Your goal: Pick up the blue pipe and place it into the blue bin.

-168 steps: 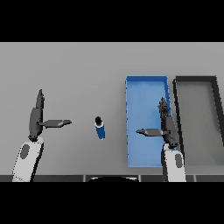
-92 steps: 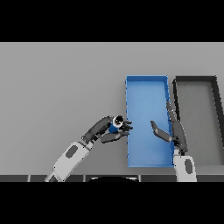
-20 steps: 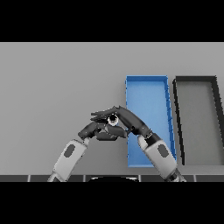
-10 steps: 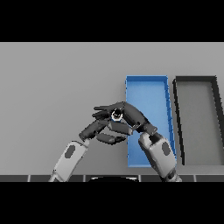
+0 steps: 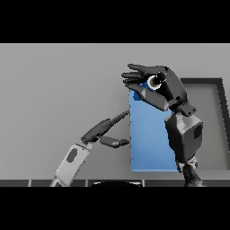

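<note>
Low centre-left of the frame: my left hand (image 5: 101, 131) hovers above the grey surface (image 5: 54, 90), fingers straight and apart, thumb out, holding nothing. It sits just beside the near left edge of the blue bin (image 5: 150, 148), clear of the carrying hand.

Centre-right, lower: my right forearm rises over the bin, hiding part of its floor. What shows of the floor is bare blue; I see nothing lying in it.

Upper centre-right: my right hand (image 5: 164, 90) has its fingers (image 5: 137, 76) curled round the blue pipe (image 5: 155, 82), clamped on it. Only the pipe's white collar, its black tip and a bit of blue show between the fingers. It is held lifted, over the bin's far end; my guess is this sets up a release straight down inside the walls.

Far right: a dark bin (image 5: 215, 117), touching or just beside the blue one; its visible part looks empty.
</note>
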`<state>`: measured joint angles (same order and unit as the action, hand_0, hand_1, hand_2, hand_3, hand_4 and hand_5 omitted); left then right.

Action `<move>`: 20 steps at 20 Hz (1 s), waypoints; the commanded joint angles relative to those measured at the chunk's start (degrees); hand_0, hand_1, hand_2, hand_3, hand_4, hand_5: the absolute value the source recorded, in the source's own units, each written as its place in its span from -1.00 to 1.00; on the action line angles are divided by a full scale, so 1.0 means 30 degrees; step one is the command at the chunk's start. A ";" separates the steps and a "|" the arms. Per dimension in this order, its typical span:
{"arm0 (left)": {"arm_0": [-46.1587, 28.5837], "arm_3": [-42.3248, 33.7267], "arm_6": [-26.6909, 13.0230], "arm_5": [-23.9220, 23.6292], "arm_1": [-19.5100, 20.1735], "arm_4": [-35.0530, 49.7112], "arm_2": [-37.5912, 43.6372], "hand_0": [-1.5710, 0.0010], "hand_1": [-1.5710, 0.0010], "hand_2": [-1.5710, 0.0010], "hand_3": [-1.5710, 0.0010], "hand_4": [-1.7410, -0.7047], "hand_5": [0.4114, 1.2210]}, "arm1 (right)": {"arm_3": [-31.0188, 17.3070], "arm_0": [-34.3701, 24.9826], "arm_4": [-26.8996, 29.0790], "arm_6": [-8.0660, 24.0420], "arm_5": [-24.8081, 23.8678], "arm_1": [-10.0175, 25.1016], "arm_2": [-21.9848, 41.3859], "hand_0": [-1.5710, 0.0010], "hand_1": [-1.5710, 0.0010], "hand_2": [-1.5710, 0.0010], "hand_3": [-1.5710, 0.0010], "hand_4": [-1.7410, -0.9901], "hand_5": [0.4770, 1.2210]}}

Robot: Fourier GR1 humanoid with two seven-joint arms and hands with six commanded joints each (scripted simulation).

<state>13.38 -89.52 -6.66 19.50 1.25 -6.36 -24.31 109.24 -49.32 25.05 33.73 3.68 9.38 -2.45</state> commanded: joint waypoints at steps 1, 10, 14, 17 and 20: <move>-0.0021 -0.0073 -0.0043 0.0028 0.0135 0.0001 0.0055 1.00 1.00 1.00 1.00 0.63 -0.95 | -0.0435 -0.0528 -0.0188 0.0262 -0.0213 0.0724 -0.0738 -1.00 -1.00 -1.00 -1.00 -1.00 1.00; 0.0269 0.0139 0.0325 0.0090 0.0460 -0.0290 0.0125 1.00 1.00 1.00 1.00 0.68 -0.99 | -0.2686 0.2997 -0.1170 0.0404 0.0134 0.3031 -0.4167 -1.00 -1.00 -1.00 -1.00 -1.00 1.00; -0.0035 -0.0053 0.0662 -0.0081 0.0461 -0.0460 -0.0025 1.00 1.00 1.00 1.00 0.69 -0.98 | -0.1968 0.6452 -0.1292 0.0404 0.0354 0.2602 -0.4338 -1.00 -1.00 -1.00 -1.00 -1.00 1.00; -0.0451 -0.0507 0.0407 0.0055 0.0415 -0.0193 -0.0173 1.00 1.00 1.00 1.00 0.67 -0.97 | -0.1454 0.9112 -0.1742 0.0403 -0.0138 0.2134 -0.3737 -1.00 -1.00 -1.00 -1.00 -1.00 1.00; -0.0461 -0.0367 -0.0012 -0.0024 0.0318 -0.0232 -0.0206 1.00 1.00 1.00 1.00 0.66 -0.96 | -0.0859 1.1636 -0.1533 0.0402 -0.1723 0.2414 -0.2502 -1.00 -1.00 -1.00 -1.00 -1.00 1.00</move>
<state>11.97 -90.62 -6.75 19.42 2.21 -7.07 -24.93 106.66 -14.32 20.48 34.94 -1.33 16.58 -9.92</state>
